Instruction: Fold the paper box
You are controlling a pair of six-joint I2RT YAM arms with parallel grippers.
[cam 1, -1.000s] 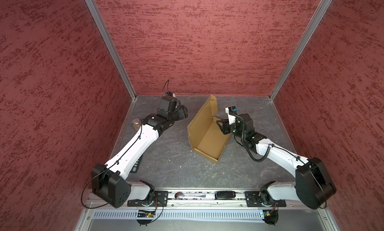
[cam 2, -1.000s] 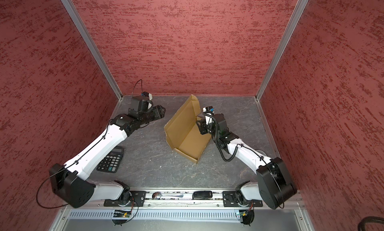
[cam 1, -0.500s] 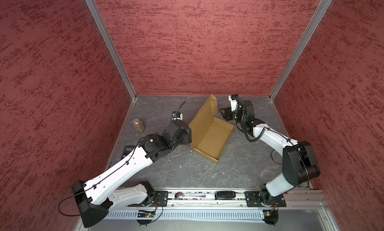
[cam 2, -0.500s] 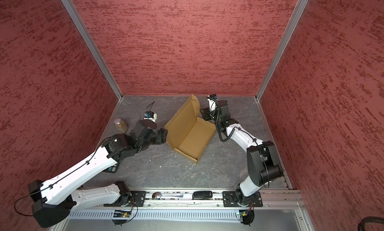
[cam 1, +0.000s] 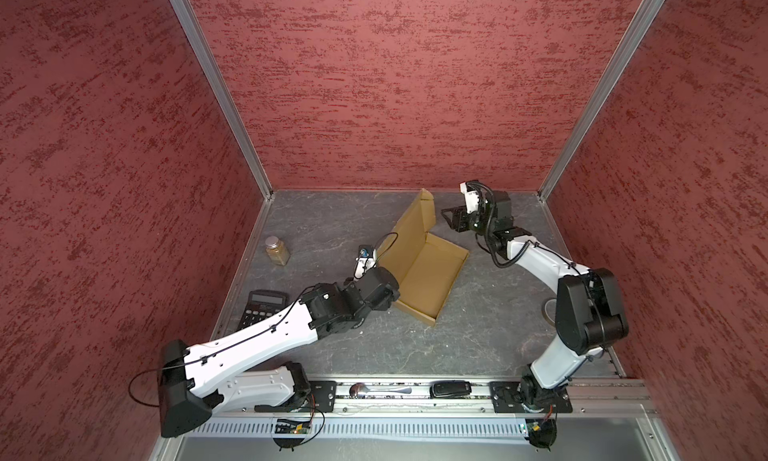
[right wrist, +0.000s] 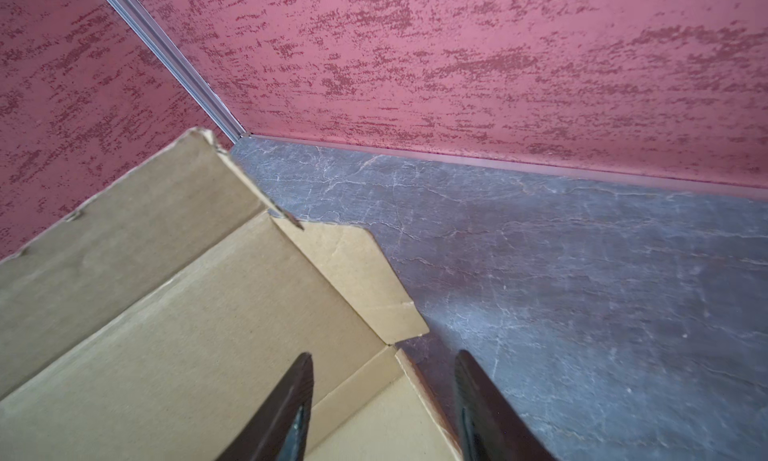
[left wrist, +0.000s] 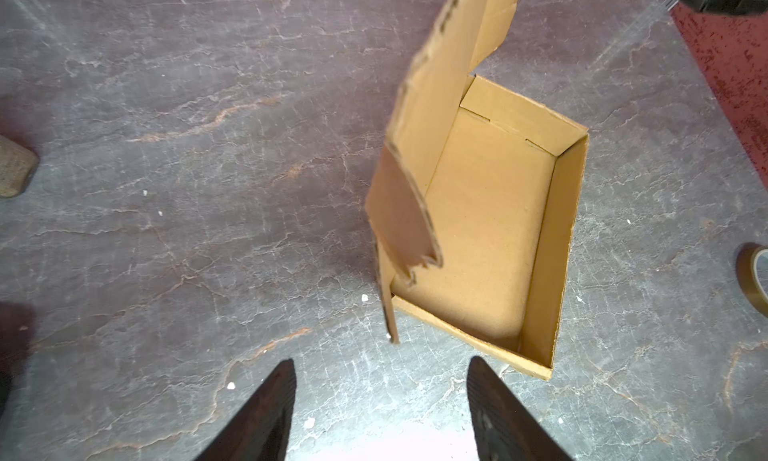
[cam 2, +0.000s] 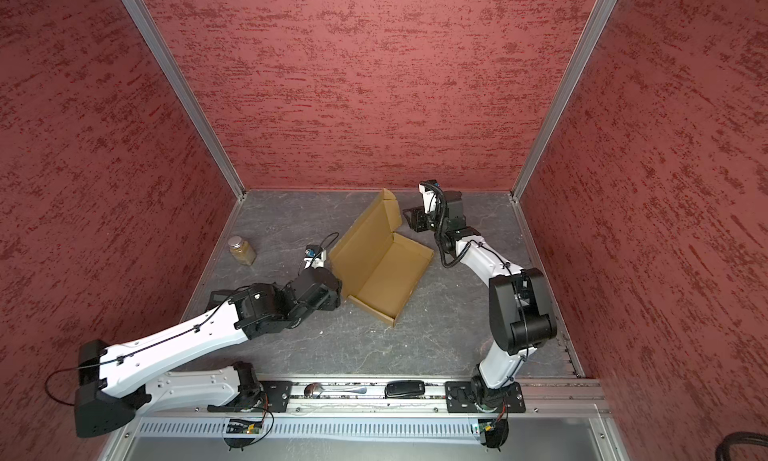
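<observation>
Box (cam 1: 424, 268) w/ lid (cam 1: 411, 230) up blocks centre. Jar (cam 1: 277, 251) & calculator (cam 1: 262, 309) crowd left edge. Near floor (cam 1: 415, 346) free; jar–box gap passable.

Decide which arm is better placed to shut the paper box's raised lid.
Probably left: the left pincer, open, sits at the lid's near end, outer side; the right pincer is at the tray's far corner.
</observation>
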